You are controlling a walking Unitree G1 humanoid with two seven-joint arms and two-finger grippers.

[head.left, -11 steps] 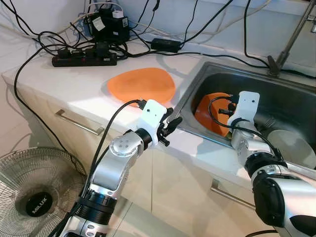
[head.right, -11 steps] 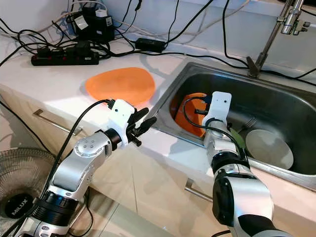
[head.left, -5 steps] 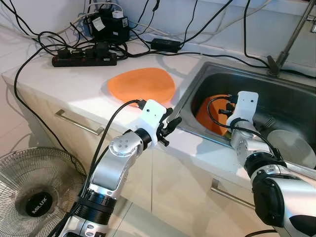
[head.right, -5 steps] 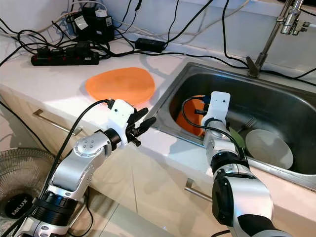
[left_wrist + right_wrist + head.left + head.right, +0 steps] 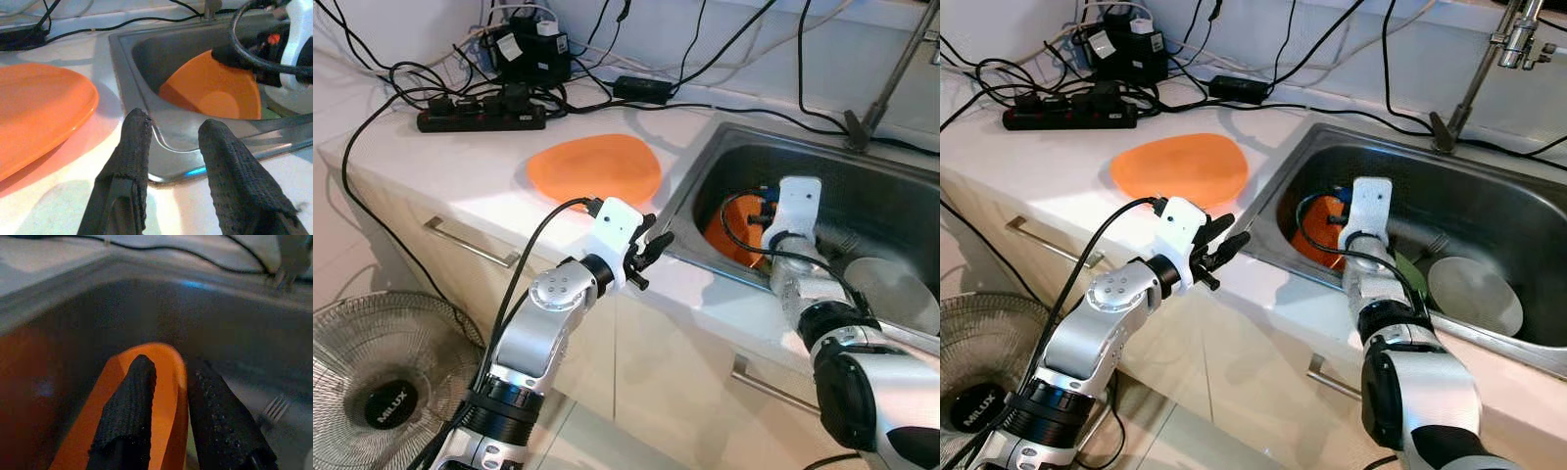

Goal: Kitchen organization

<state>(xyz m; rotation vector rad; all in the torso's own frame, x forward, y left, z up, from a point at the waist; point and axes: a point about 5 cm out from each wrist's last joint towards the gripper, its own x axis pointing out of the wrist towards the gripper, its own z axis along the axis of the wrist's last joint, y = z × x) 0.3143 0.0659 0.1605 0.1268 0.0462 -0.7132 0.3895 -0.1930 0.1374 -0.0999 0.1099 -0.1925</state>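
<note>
Two grippers: right gripper [image 5: 168,406] in sink [image 5: 901,211], jaws straddling rim of orange bowl [image 5: 736,223], narrowly parted, grip unconfirmed. Left gripper [image 5: 651,250] over surface [image 5: 460,162] edge, jaws apart, empty. Orange plate [image 5: 595,168] at 10 o'clock. Risk: thin rim slipping, bowl dropping.

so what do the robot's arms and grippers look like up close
Both arms are silver metal with round joints and black bands. Each wrist carries a white boxy camera housing with a looping black cable. The left gripper and right gripper each have two long black fingers with a dimpled, textured surface.
</note>
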